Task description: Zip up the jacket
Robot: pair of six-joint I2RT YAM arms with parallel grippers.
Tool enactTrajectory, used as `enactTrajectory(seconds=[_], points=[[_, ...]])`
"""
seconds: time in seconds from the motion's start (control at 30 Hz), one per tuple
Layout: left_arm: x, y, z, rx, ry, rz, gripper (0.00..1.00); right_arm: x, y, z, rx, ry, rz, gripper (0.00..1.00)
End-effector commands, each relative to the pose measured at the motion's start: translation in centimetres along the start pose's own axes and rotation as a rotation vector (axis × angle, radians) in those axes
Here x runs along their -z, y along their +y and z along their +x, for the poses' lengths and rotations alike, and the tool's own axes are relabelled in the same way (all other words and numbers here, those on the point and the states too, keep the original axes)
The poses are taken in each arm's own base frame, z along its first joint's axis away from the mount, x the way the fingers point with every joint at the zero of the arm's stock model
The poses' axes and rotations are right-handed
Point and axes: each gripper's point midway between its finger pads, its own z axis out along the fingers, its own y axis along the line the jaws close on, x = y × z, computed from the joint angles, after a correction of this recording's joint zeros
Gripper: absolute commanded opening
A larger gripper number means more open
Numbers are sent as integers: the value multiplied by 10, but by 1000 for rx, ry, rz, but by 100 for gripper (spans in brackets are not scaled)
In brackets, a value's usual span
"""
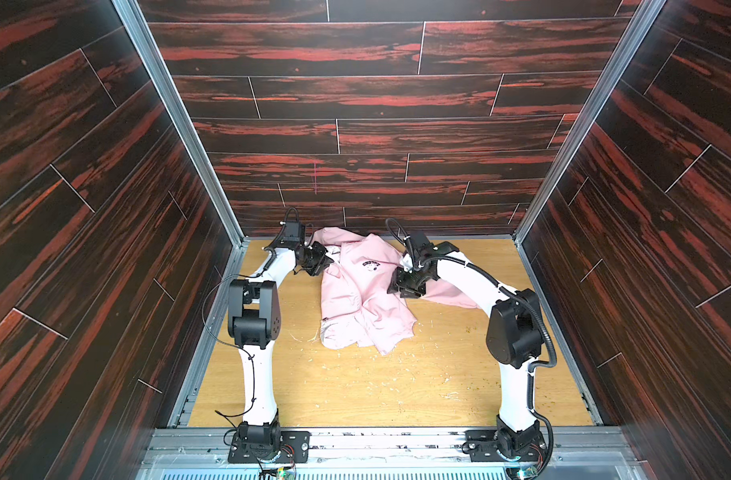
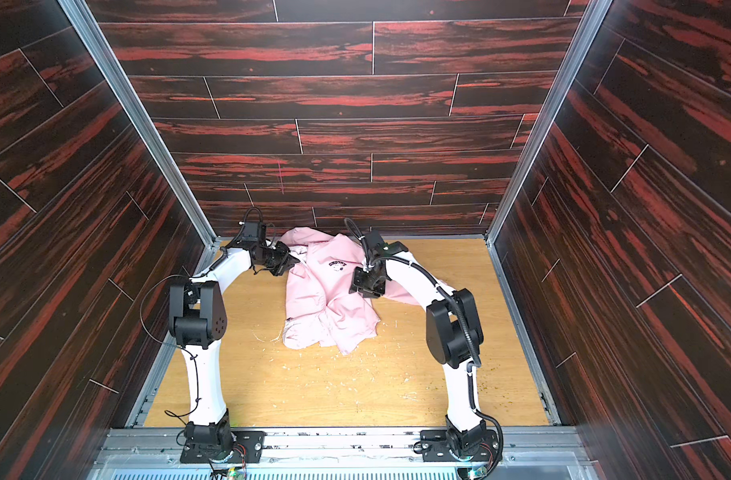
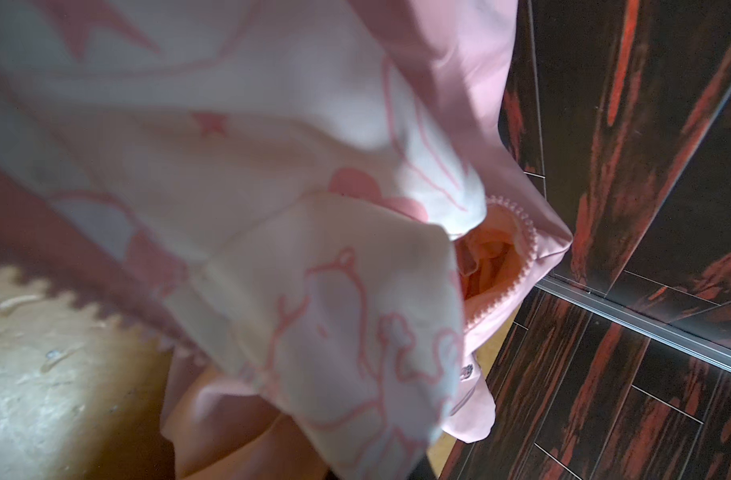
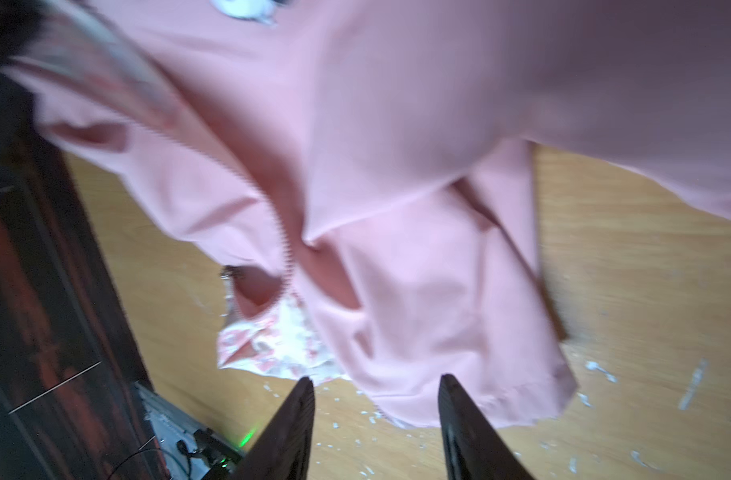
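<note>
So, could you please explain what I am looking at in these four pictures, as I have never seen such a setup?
Two robot arms stand at the edge of a wooden table, enclosed by dark panelled walls. Two pictures look down from above, almost identically; the other two come from a camera on each arm's wrist. A pink jacket lies crumpled on the table, its zip open. The left gripper is shut, apparently pinching the jacket's edge, which fills its wrist view. The right gripper is open near the jacket, holding nothing.
</note>
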Motion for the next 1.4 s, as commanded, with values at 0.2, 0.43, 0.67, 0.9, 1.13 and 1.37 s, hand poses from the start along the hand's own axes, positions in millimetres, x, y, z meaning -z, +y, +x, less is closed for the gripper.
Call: enactTrajectory(seconds=[0.2, 0.43, 0.67, 0.9, 1.13, 1.37], points=[[-12, -19, -7, -74, -47, -72, 56, -15, 44, -7, 67, 66, -93, 51], [58, 18, 7, -118, -90, -289, 100, -32, 65, -16, 75, 69, -110, 49], [114, 79, 62, -15, -130, -337, 95, -50, 91, 11, 164, 125, -126, 45], [125, 123, 119, 87, -89, -260, 86, -86, 113, 44, 294, 254, -149, 48], [105, 143, 148, 178, -54, -99, 79, -124, 100, 52, 350, 267, -95, 49], [84, 158, 163, 198, -7, -48, 76, -127, 104, 51, 328, 265, -116, 44]])
